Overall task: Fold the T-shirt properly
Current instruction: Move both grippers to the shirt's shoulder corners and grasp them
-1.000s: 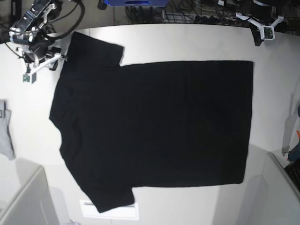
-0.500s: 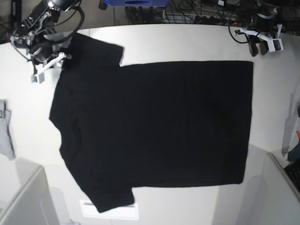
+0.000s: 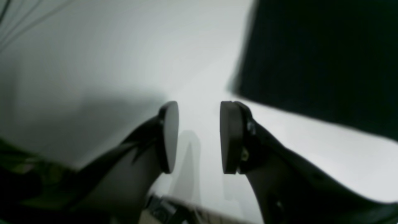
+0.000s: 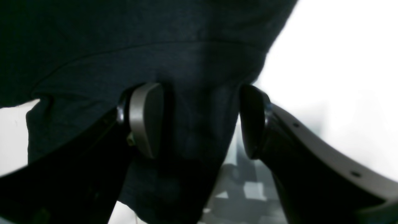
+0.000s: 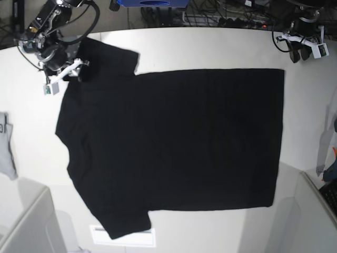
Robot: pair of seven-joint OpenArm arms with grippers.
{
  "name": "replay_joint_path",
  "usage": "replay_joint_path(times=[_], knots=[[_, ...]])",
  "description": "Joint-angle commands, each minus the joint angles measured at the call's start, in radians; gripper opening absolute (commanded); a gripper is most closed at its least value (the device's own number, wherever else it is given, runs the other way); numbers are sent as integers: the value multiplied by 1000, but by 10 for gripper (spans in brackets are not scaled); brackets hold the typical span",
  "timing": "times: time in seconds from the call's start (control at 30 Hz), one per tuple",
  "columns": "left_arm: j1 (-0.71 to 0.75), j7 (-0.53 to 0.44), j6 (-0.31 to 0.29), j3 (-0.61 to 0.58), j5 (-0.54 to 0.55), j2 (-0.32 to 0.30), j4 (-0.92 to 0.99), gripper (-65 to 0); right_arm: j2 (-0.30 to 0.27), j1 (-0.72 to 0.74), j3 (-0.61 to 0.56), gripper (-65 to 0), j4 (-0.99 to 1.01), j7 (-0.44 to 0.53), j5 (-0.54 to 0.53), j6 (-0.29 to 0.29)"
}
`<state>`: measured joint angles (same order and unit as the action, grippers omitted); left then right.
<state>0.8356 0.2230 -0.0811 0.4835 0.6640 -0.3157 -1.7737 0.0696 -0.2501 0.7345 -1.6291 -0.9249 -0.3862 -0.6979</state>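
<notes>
Black cotton-looking knit fills the near field of the R wrist view: the T-shirt [image 4: 174, 62] lies under the right gripper [image 4: 200, 121], whose jaws stand apart with cloth between them but not pinched; pads [image 4: 146, 118] are smooth, rounded discs, grey-faced, dark-backed. A seam line curves across the fabric just past the jaws, prob. a sleeve hem or shoulder edge, can't say which. L wrist view: left gripper [image 3: 199, 137] also parted, nothing between the jaws, only bare white table [image 3: 93, 62], matte and slightly glossy; shirt corner lies just beyond, to one side, not touched. Base view: shirt spread flat, plain side up, no print showing, sleeves out, hem edge straight, few wrinkles; R arm sits at the far sleeve/shoulder corner, L arm off the cloth past the far hem corner. Small grey cloth [image 5: 6, 145] lies at the table edge, well apart. Progress est.: no fold made yet; all folds remain, both grasps still to be taken.
</notes>
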Motion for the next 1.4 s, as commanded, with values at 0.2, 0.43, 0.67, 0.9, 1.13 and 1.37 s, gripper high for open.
replay_joint_path(times=[0.2, 0.43, 0.67, 0.9, 1.13, 1.37], knots=[[-40, 51, -19, 13, 6, 42, -4, -295, 16, -19, -8, -650, 23, -92, 57, 0], [-111, 168, -19, 14, 6, 95, 2, -165, 16, -21, -6, -650, 23, -92, 59, 0], [-180, 171, -18, 13, 6, 117, 34, -193, 9, -31, -8, -650, 19, -92, 57, 0], [-224, 171, -15, 8, 6, 119, 100, -260, 6, -31, -8, -650, 17, -92, 57, 0], [-252, 171, -15, 2, 7, 125, 119, -260, 5, -31, -8, -650, 17, -87, 57, 0], [-276, 172, -15, 1, 6, 128, 143, -263, 5, -31, -8, -650, 17, -87, 57, 0]])
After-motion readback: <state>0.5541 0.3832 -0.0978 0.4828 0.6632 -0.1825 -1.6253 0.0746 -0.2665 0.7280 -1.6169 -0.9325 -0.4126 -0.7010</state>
